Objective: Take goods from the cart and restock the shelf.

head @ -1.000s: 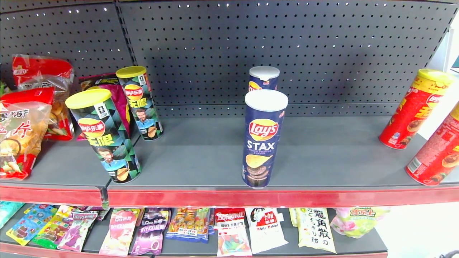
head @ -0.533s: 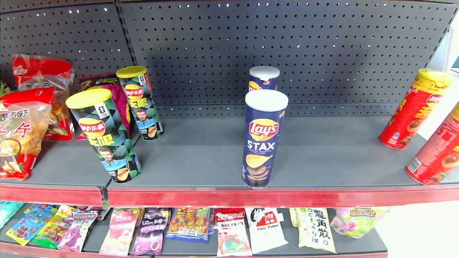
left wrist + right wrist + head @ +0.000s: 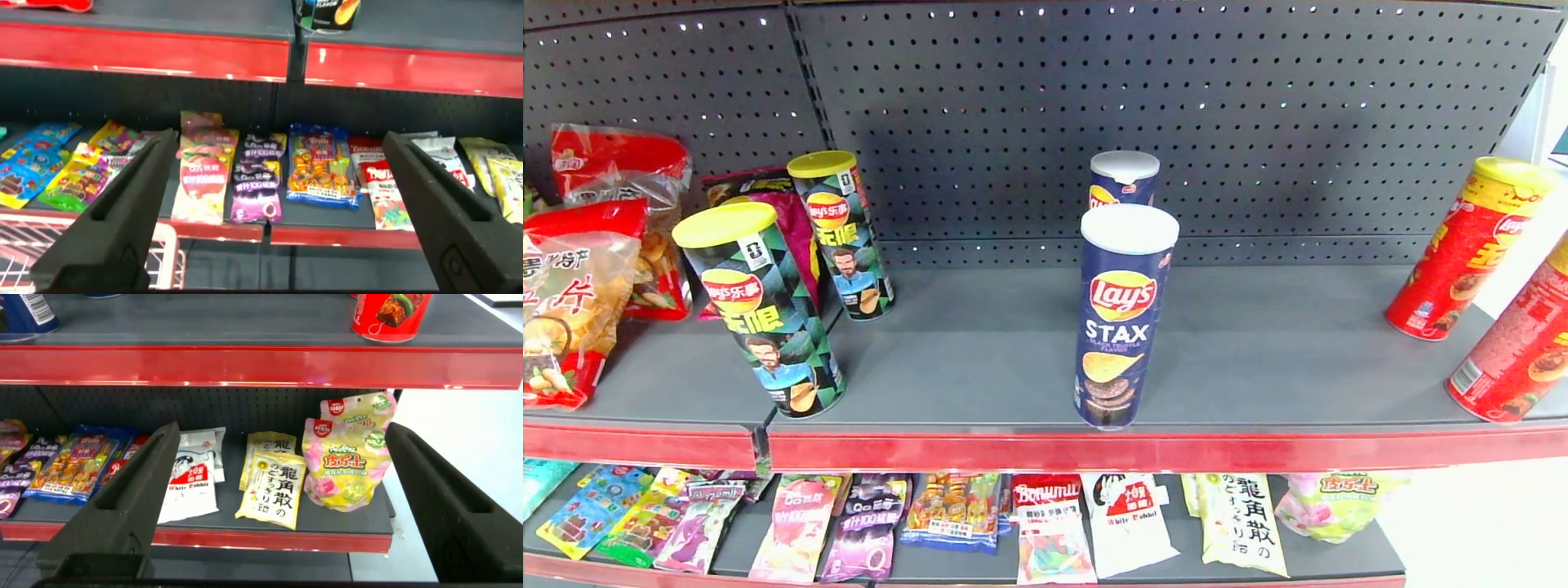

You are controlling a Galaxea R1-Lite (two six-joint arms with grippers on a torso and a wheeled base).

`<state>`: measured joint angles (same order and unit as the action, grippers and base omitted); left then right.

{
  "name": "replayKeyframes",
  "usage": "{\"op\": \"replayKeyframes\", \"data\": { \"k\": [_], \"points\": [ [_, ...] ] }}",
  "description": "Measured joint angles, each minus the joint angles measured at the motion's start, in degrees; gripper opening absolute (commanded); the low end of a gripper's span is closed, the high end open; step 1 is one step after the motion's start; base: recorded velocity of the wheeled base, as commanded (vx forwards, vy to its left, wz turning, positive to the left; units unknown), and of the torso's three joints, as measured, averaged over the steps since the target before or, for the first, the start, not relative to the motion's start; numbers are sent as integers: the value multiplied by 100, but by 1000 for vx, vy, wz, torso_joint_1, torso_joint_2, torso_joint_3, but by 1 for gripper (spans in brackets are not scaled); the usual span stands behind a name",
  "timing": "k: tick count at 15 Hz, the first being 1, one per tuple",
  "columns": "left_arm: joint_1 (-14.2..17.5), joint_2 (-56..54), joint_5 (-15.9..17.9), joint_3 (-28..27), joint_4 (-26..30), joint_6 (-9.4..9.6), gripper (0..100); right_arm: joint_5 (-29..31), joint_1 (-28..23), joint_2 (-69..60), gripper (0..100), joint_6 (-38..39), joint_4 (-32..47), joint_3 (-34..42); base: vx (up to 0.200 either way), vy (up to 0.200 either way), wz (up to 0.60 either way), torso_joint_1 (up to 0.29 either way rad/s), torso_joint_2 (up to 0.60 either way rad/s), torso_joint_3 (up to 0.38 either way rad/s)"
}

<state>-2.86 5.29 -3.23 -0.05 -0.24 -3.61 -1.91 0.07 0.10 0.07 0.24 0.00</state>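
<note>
Grey upper shelf (image 3: 980, 359) is found partly stocked. Two blue cans (image 3: 1123, 314) are set at the middle, one at the front edge and one behind it. Green cans (image 3: 760, 310) are set toward the left end and red cans (image 3: 1462, 245) at the right end. Bare stretches are noted between them, so restocking is judged unfinished. Left gripper (image 3: 278, 137) and right gripper (image 3: 282, 429) are spread wide and empty before the lower shelf (image 3: 270, 537). Wire, judged to be the cart (image 3: 33, 245), is seen near the left gripper.
</note>
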Motion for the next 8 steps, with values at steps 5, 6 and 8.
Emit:
{"op": "replayKeyframes", "data": {
  "k": [5,6,8],
  "points": [
    [22,-107,421,0,27,334,100,0,-2,0,100,-12,0,0,0,0,0,0,0,0],
    [22,-111,460,2,27,354,100,0,0,0,100,-12,0,0,0,0,0,0,0,0],
    [22,-118,471,2,27,345,100,0,0,0,100,-15,2,0,0,0,0,0,0,0]
  ]
}}
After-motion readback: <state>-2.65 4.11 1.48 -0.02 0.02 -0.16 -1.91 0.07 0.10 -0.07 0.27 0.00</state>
